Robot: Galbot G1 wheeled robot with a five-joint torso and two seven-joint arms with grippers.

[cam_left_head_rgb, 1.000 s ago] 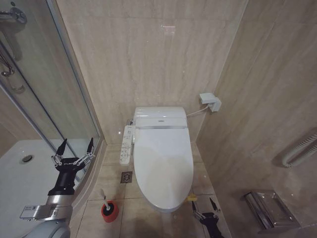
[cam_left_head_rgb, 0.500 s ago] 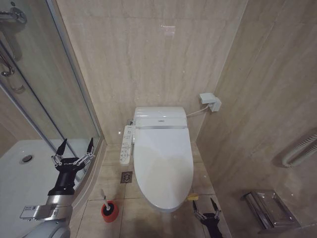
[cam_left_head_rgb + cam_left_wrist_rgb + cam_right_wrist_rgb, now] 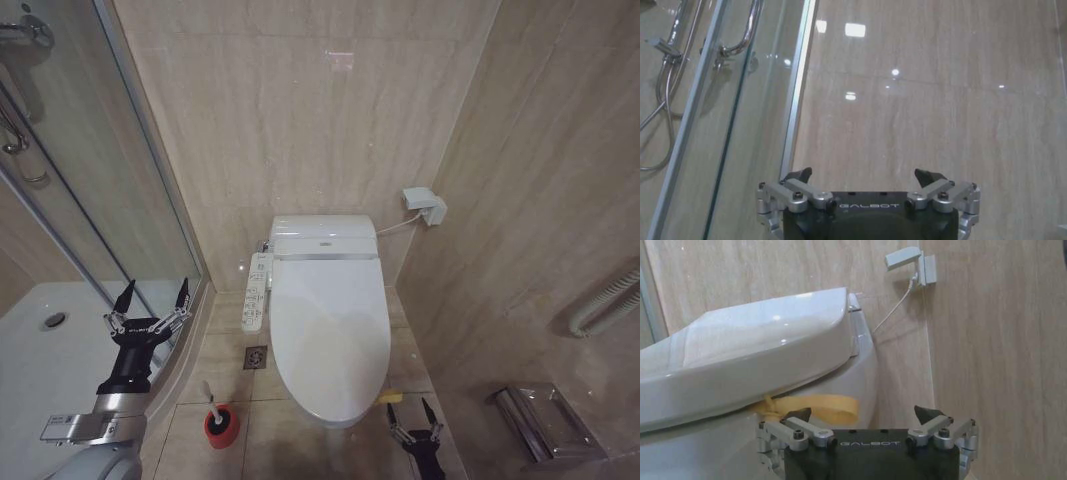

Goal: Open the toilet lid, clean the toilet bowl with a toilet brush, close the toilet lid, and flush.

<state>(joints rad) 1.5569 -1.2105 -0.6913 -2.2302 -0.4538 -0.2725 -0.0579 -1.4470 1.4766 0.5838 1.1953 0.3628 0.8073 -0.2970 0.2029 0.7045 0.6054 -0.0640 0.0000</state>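
Toilet lid down, both of my claws open and holding nothing.

I see the toilet lid (image 3: pixel 330 335) lying flat and shut over the toilet bowl (image 3: pixel 740 450), its yellow strap (image 3: pixel 815 407) hanging off the front edge on my right. My right claw (image 3: pixel 415 424) sits low near the floor just beside that front corner, fingers spread; in the right wrist view the strap lies just ahead of it, closer to one finger, and I cannot tell whether they touch. My left claw (image 3: pixel 150 303) hangs open well apart to the left, by the glass shower door (image 3: pixel 90 180). The toilet brush (image 3: pixel 212 397) stands in its red holder (image 3: pixel 222 428) on the floor left of the bowl.
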